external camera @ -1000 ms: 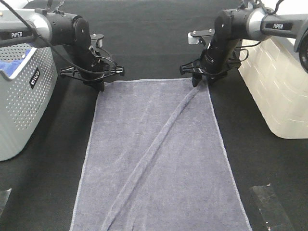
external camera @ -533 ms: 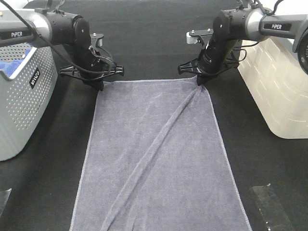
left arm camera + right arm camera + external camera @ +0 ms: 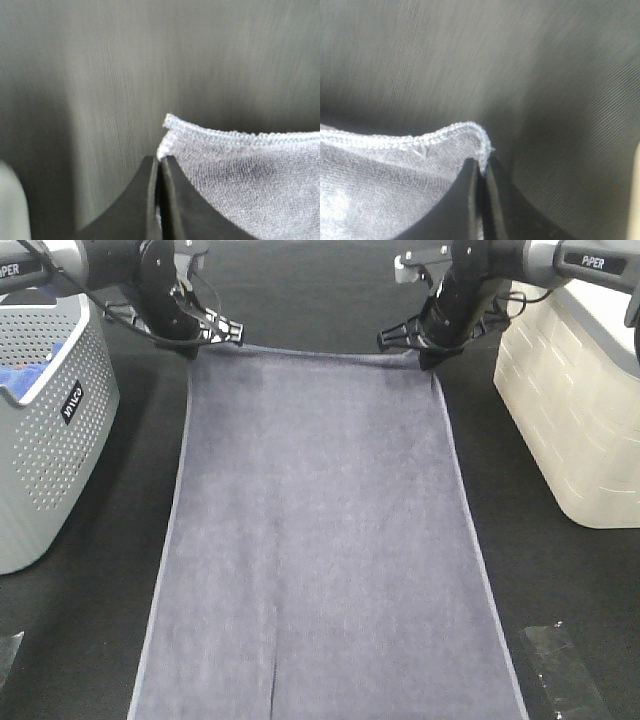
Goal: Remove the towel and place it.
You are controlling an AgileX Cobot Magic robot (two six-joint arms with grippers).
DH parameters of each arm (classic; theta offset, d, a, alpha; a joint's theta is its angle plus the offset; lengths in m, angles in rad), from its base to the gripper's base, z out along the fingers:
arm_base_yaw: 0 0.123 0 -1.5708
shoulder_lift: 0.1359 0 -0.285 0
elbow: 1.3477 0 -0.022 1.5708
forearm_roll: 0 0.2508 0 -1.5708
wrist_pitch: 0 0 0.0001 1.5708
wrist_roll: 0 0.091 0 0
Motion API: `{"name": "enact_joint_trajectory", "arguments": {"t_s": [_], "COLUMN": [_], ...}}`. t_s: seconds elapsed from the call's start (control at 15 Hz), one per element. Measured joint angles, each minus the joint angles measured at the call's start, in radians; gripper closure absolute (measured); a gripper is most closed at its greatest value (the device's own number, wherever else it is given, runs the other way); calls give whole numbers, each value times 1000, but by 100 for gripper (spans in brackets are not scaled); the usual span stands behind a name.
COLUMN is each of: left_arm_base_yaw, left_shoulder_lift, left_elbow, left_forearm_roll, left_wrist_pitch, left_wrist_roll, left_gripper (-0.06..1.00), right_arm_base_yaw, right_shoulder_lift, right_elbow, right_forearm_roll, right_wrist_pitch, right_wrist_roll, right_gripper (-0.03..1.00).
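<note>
The left gripper (image 3: 192, 347) and right gripper (image 3: 425, 358) are each pinching a top corner of the towel (image 3: 320, 540) (jaws pressed together), its long axis running down the frame's centre toward the bottom edge.

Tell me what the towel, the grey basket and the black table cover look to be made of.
The towel: soft terry cloth, matte slate-grey, going by its looped nap and stitched hem in the wrist views.
The grey basket: probably moulded plastic, smooth, with regular rows of punched holes.
The black table cover: likely a woven or felt-like fabric, matte; a fine weave shows up close.
</note>
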Motion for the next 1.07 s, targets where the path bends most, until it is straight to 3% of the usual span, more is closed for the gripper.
{"name": "enact_joint_trajectory", "arguments": {"t_s": [0.33, 0.8, 1.07], "left_arm_base_yaw": [2, 79, 81], "left_shoulder_lift": [16, 98, 158], "left_elbow": [-1, -1, -1], "left_forearm_roll": [80, 88, 89], "left_wrist_pitch": [-249, -597, -724], "left_wrist_roll": [0, -98, -99], "left_gripper": [94, 94, 94], "right_arm_base_yaw": [0, 0, 0], "right_shoulder_lift": [0, 17, 81], "right_elbow": [-21, -22, -23], "right_forearm_roll": [-110, -234, -284], "right_wrist_pitch": [-134, -421, -491], "right_wrist_roll": [58, 112, 112], "right_gripper": [97, 97, 97]}}
